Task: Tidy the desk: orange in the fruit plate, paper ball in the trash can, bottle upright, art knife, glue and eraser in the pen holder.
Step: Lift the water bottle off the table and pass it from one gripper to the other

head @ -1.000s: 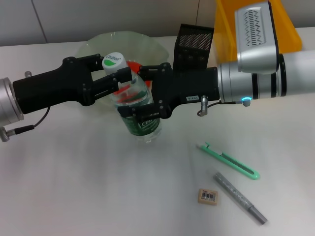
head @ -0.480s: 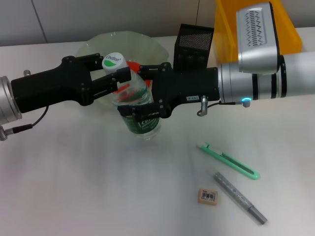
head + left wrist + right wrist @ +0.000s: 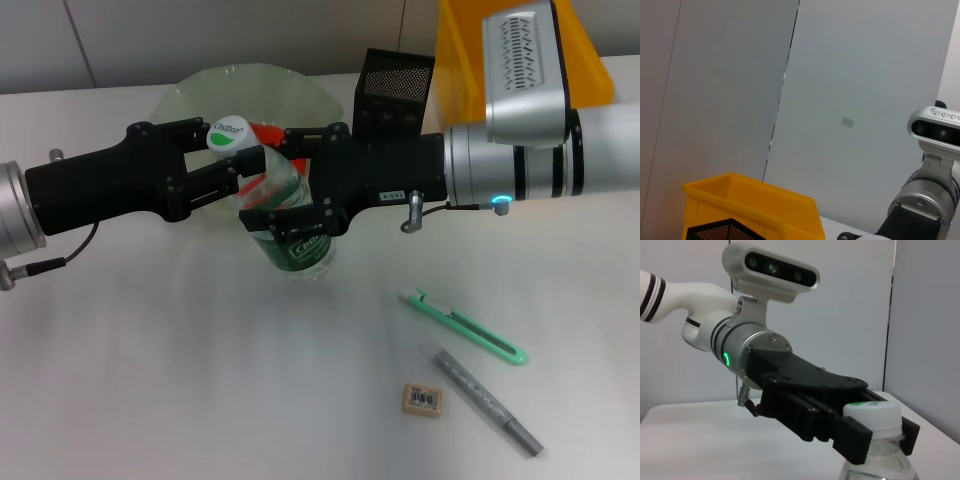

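Left hand (image 3: 240, 163) and right hand (image 3: 290, 180) clamp the bottle (image 3: 283, 215).

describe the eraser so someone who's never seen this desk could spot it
Start at the yellow bin at the desk's back right, then come toward the near edge. The eraser lies just left of the grey pen-shaped stick: a small tan block with a barcode label, the only squat item there.
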`<control>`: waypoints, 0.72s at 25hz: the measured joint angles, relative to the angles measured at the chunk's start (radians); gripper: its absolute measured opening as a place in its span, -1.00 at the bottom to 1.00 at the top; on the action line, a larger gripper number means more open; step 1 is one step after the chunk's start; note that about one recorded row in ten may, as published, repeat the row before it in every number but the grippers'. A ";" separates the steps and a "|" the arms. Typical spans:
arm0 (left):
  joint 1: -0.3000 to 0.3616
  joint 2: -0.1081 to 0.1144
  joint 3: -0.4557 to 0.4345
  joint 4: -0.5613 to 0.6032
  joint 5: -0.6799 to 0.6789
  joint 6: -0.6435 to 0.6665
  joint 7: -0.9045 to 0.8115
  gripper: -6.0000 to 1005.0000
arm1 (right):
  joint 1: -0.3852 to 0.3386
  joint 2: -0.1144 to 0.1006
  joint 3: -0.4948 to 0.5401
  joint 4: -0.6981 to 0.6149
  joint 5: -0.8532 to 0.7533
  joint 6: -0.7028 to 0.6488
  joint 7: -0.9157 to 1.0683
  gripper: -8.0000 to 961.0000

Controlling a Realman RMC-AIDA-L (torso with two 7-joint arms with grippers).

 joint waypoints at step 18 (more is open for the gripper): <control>-0.001 0.012 -0.001 0.004 0.002 -0.001 -0.007 -0.10 | 0.000 0.002 0.003 0.005 0.002 -0.005 0.002 0.60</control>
